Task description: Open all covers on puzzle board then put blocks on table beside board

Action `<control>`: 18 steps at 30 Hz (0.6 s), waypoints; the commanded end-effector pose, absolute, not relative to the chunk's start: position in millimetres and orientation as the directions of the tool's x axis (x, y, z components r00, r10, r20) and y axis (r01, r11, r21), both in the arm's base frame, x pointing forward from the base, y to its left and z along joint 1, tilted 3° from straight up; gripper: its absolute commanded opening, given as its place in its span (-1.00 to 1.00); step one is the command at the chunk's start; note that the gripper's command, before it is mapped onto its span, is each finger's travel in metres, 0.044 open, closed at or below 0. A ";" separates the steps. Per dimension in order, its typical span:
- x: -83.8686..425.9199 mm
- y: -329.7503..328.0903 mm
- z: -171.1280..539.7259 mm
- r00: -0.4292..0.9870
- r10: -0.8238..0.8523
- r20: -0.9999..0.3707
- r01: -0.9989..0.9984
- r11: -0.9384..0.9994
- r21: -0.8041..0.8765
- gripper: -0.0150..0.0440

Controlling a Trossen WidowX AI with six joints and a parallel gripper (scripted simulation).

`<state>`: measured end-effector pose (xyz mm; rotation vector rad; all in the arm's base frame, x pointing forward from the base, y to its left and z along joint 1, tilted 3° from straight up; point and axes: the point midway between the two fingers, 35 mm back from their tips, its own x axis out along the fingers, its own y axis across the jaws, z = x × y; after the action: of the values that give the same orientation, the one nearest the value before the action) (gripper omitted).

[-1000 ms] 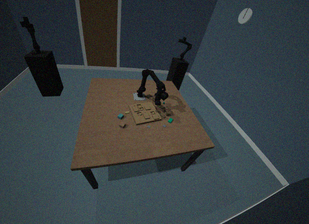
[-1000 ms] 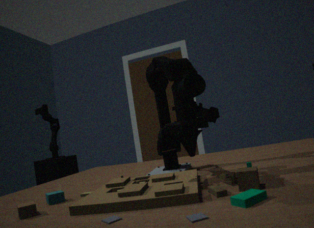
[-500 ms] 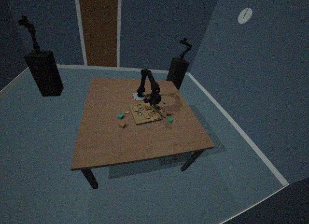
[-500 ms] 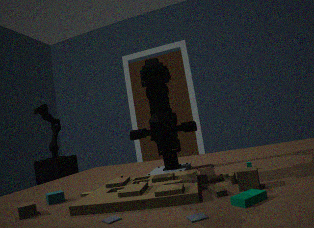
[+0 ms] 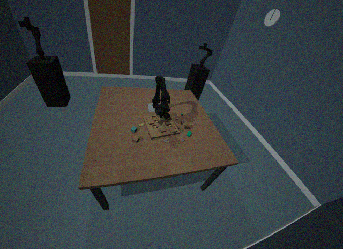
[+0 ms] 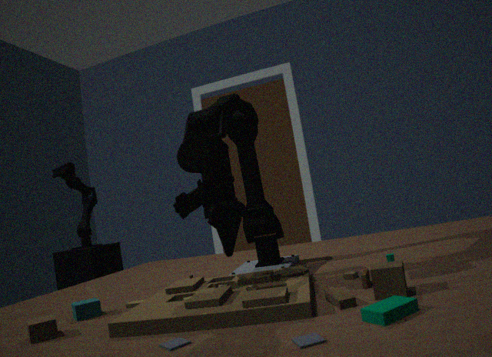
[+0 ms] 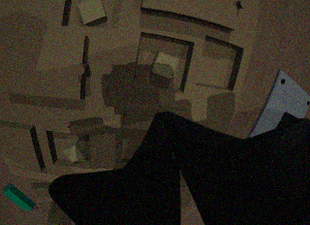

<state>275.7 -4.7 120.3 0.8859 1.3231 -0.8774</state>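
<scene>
The tan puzzle board (image 5: 149, 131) (image 6: 198, 322) lies mid-table. Raised covers (image 6: 208, 296) (image 6: 265, 296) (image 6: 184, 285) stand beside or over its wells; the dim light hides how far each is open. In the wrist view a pale block (image 7: 92, 11), a second pale block (image 7: 166, 60) and a third pale block (image 7: 73, 153) show inside wells. My gripper (image 6: 229, 254) (image 7: 166, 114) is shut and empty above the board's rear part, and its shadow darkens some wells. A teal block (image 5: 133, 129) (image 6: 86, 309) and a brown block (image 5: 135, 139) (image 6: 42, 330) rest on the table left of the board.
Right of the board lie a flat green block (image 5: 189, 133) (image 6: 389, 310), a tall tan block (image 6: 387, 281), a long tan piece (image 6: 340, 298) and a tiny green cube (image 6: 390, 258). Two grey tiles (image 6: 174, 343) (image 6: 308, 339) lie in front. The arm's base plate (image 5: 150, 108) is behind.
</scene>
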 end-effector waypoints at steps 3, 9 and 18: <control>267.5 -30.7 127.0 0.082 -0.020 -0.996 0.993 -0.089 0.084 -0.49; 267.5 -30.7 127.0 0.082 -0.020 -0.996 0.993 -0.089 0.084 -0.49; 270.7 -31.3 103.0 0.082 -0.020 -0.996 0.993 -0.089 0.084 -0.49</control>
<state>270.7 -31.6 115.0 1.2966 1.0847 -1.2097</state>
